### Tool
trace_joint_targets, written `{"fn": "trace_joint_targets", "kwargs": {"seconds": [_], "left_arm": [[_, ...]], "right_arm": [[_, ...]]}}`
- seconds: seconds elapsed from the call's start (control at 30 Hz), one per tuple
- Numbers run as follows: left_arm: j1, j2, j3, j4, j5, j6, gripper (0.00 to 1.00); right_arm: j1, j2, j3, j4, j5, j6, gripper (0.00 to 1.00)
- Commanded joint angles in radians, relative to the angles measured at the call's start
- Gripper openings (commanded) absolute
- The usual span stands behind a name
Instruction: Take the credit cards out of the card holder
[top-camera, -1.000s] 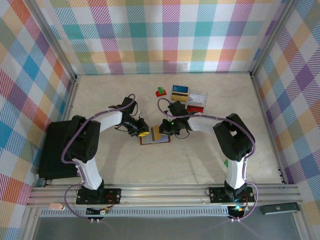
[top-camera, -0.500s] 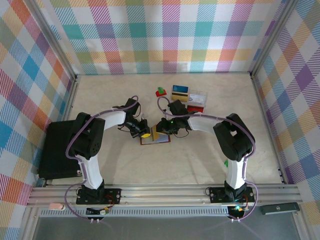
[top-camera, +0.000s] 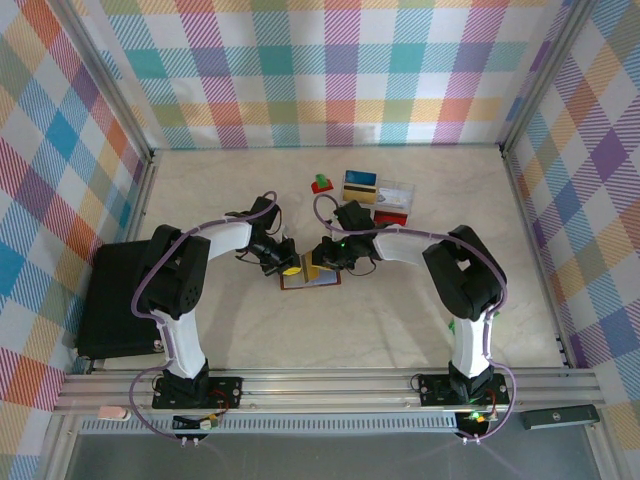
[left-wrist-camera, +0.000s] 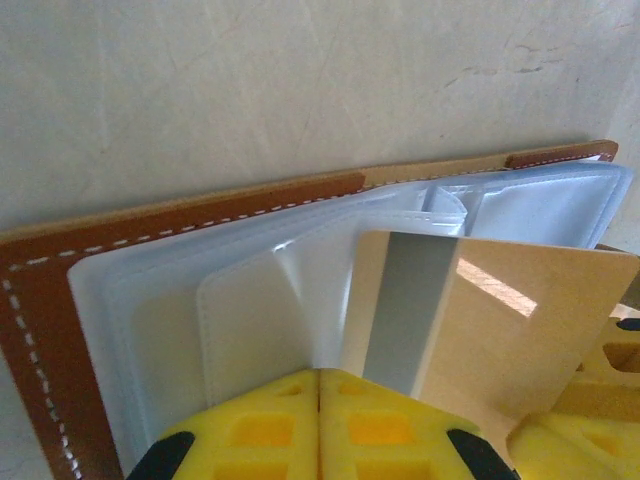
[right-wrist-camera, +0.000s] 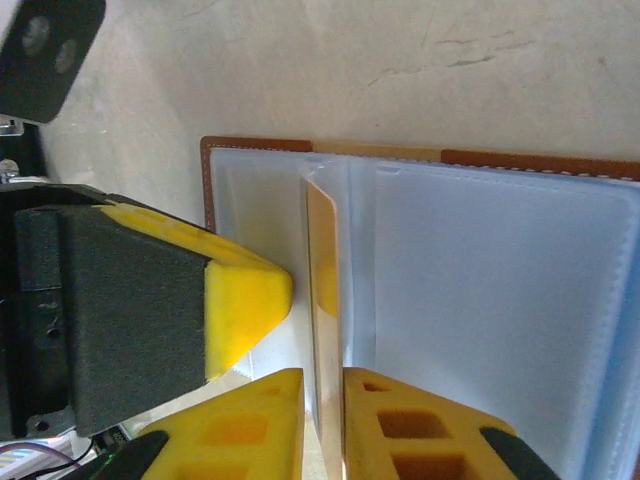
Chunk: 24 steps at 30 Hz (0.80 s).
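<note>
Two tools are meeting over the open card holder. The right tool is closing on a credit card at its near edge, its yellow fingers still slightly wider apart than the card's thickness. The card is standing on edge, rising out of the clear sleeves just ahead of that tool. Just beside the card, the left tool is sitting with its fingers pressed together, nothing showing between them, and its tip is lying against the pale sleeve. The card holder is lying open and flat on the worktop directly beneath both tools, its stitched brown border framing the sleeves. Beyond the tools and well apart from them, a blue-and-yellow card and a clear box are lying side by side.
</note>
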Motion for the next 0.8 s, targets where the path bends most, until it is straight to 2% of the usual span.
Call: {"fn": "trace_joint_targets", "kwargs": {"seconds": [0.0,0.17,0.4,0.6,0.77], "left_arm": [[-0.005,0.005,-0.009,-0.035,-0.066,-0.001,0.08],[-0.005,-0.015,0.002,-0.050,-0.073,-0.004,0.10],[0.012,-0.133,0.024,-0.073,-0.103,-0.038,0.21],[0.046,-0.304,0.005,-0.096,-0.188,-0.079,0.45],[0.088,-0.449,-0.024,-0.129,-0.299,-0.089,0.62]], "right_arm": [[0.011,0.016,0.035,-0.030,0.033,0.010,0.14],[0.011,-0.015,0.050,-0.075,0.102,-0.037,0.04],[0.008,-0.149,0.050,-0.129,0.200,-0.220,0.01],[-0.011,-0.255,0.081,-0.173,0.244,-0.435,0.00],[-0.067,-0.316,0.121,-0.209,0.309,-0.701,0.00]]}}
